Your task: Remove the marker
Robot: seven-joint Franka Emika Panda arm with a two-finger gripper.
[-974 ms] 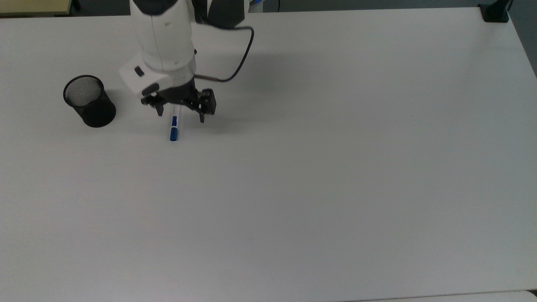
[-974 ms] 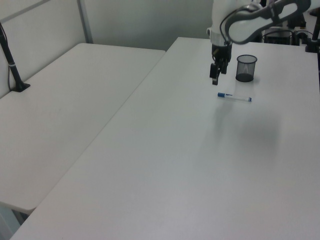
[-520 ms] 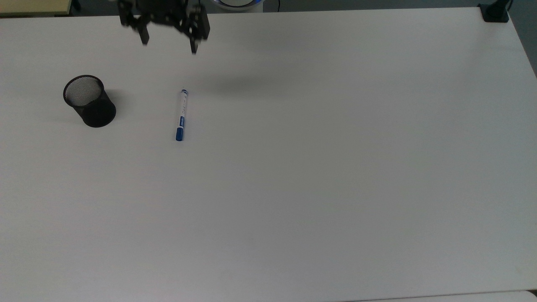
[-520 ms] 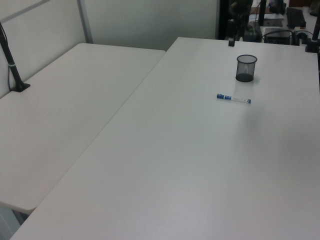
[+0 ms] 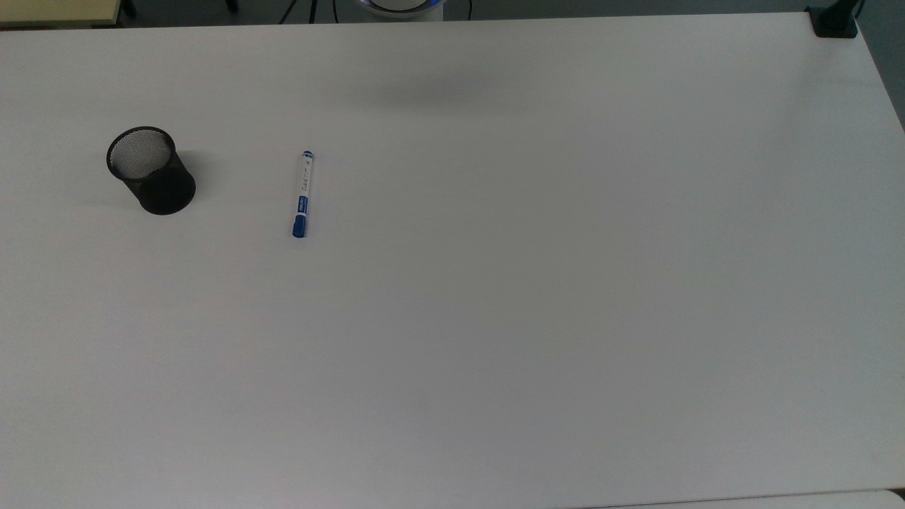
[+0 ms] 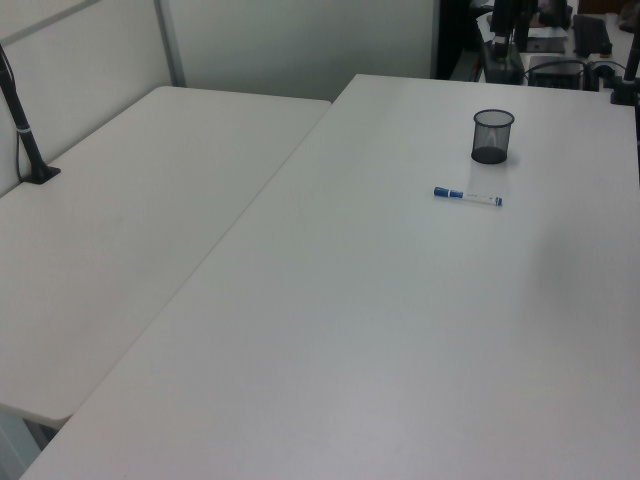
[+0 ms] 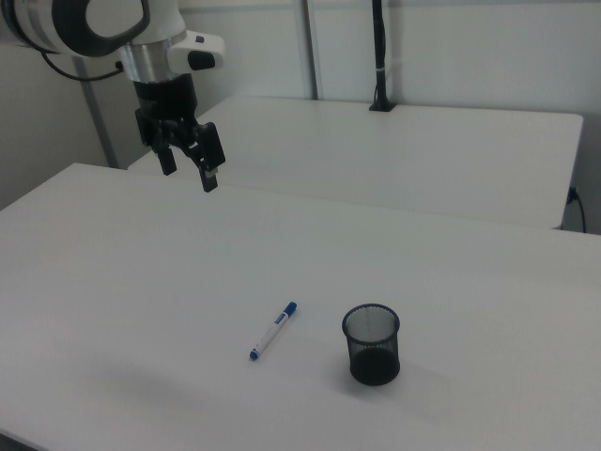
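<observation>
The marker [image 5: 302, 193], white with a blue cap, lies flat on the white table [image 5: 537, 283], a little to the right of the black mesh cup [image 5: 150, 170] in the top view. In the left view the marker [image 6: 468, 196] lies in front of the cup [image 6: 491, 136]. In the right view the marker [image 7: 273, 331] lies left of the cup [image 7: 372, 344]. My gripper [image 7: 191, 167] hangs high above the table's far left in the right view, open and holding nothing, well away from the marker.
A second white table [image 6: 130, 210] adjoins on the left view's left. A black clamp post [image 5: 834, 20] stands at the table's corner in the top view's upper right. Equipment [image 6: 560, 40] sits behind the far edge.
The arm has lifted away from the marker and left the top view. The marker stays lying on the table, shifted only slightly.
</observation>
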